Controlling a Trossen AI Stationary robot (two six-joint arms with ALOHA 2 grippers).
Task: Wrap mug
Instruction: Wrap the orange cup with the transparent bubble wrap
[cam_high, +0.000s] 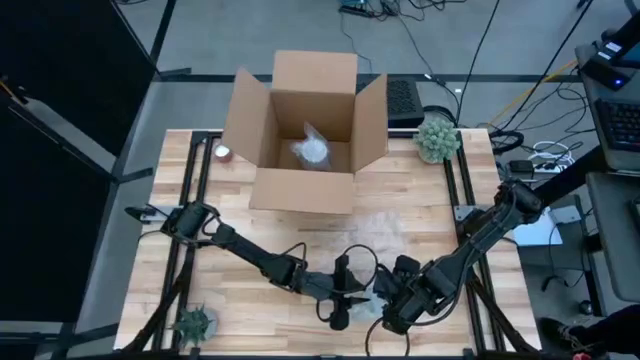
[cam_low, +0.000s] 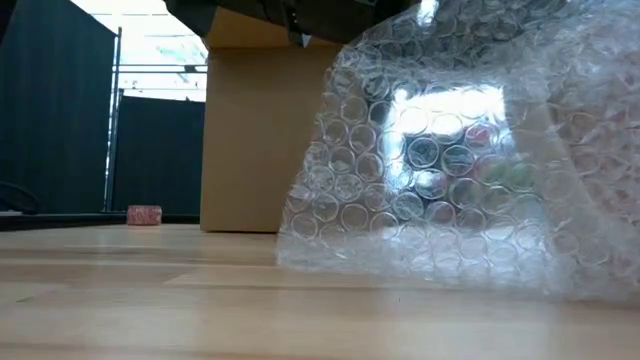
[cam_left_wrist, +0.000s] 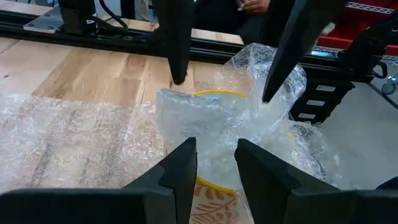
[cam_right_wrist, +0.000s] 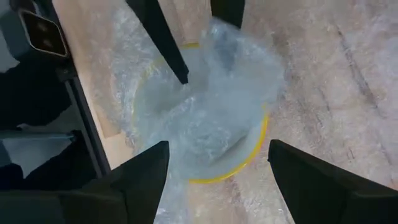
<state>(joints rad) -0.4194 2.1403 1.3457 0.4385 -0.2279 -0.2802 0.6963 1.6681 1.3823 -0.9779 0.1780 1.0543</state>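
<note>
The mug stands upright near the table's front edge under clear bubble wrap (cam_left_wrist: 74, 137). Only its yellow rim (cam_right_wrist: 249, 155) and a leaf-patterned wall (cam_left_wrist: 211, 208) show. Part of the wrap is bunched into the mug's mouth (cam_right_wrist: 205, 118), some lies flat on the table toward the box (cam_high: 375, 225), and some stands up at the mug's near side. My left gripper (cam_left_wrist: 214, 152) is open by a narrow gap, pointing down over the mouth. My right gripper (cam_right_wrist: 217, 155) is wide open above the mug, with a finger on either side of the rim. In the low view the wrap (cam_low: 450, 160) partly hides the grippers. My left gripper comes from above, and one fingertip (cam_right_wrist: 184, 78) points down inside the rim at the wrap bunched in the mouth. A raised fold of wrap (cam_right_wrist: 233, 50) hides the other fingertip. I cannot tell whether either finger touches the wrap.
An open cardboard box (cam_high: 305, 130) with a wrapped thing (cam_high: 310, 150) inside stands at the table's far middle. A green plant (cam_high: 437, 138) sits right of it and a small pink thing (cam_high: 222, 152) left of it. Another plant (cam_high: 195, 322) stands at the near left corner.
</note>
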